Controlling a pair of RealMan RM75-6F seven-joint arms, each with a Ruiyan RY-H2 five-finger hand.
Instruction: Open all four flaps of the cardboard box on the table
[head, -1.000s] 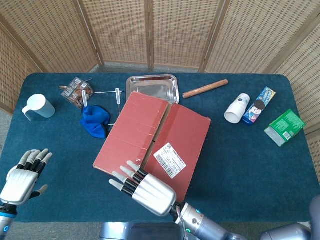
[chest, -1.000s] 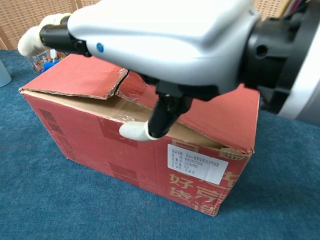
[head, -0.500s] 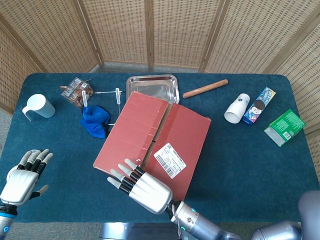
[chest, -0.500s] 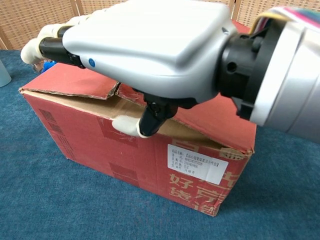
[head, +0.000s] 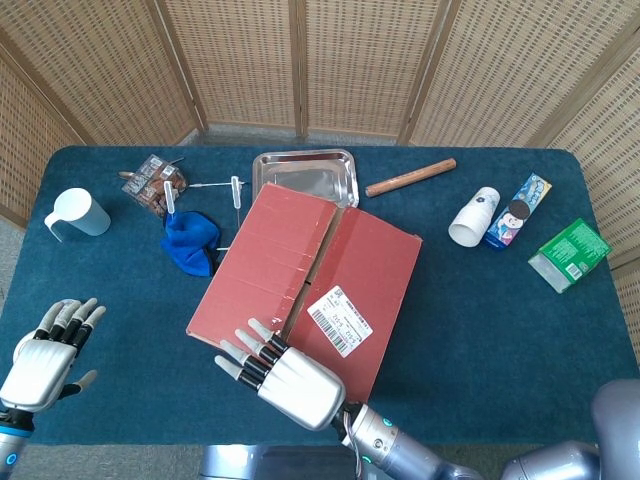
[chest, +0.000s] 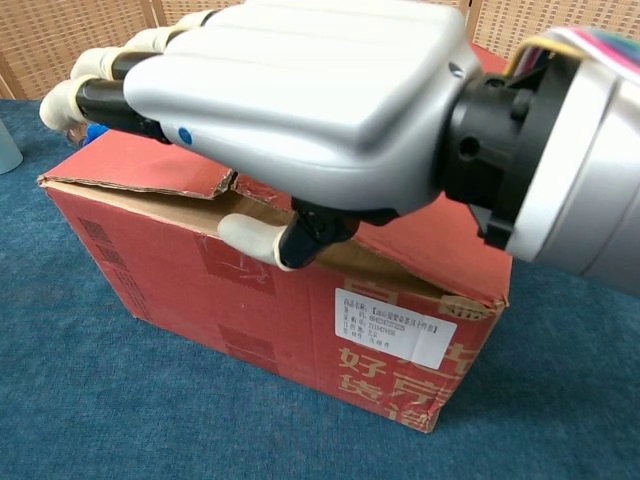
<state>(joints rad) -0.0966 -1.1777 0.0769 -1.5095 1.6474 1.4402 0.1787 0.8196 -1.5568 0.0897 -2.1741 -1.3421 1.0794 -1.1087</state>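
My right hand (head: 285, 377) has slid a little further left along the near edge of the box (head: 312, 280), thumb now in front of its open front edge, fingers spread flat, gripping nothing. The box sits mid-table, flaps still down. My left hand (head: 45, 352) stays open off to the left

pale plastic mug (head: 78, 213) at worktop's left edge | brown snack packet (head: 152, 183) and crumpled blue cloth (head: 190, 242) back-left | shiny steel tray (head: 305, 175) and wooden rolling pin (head: 410, 177) along back edge | white paper cup (head: 474, 216), blue snack tube (head: 520, 210), green carton (head: 569, 254) right
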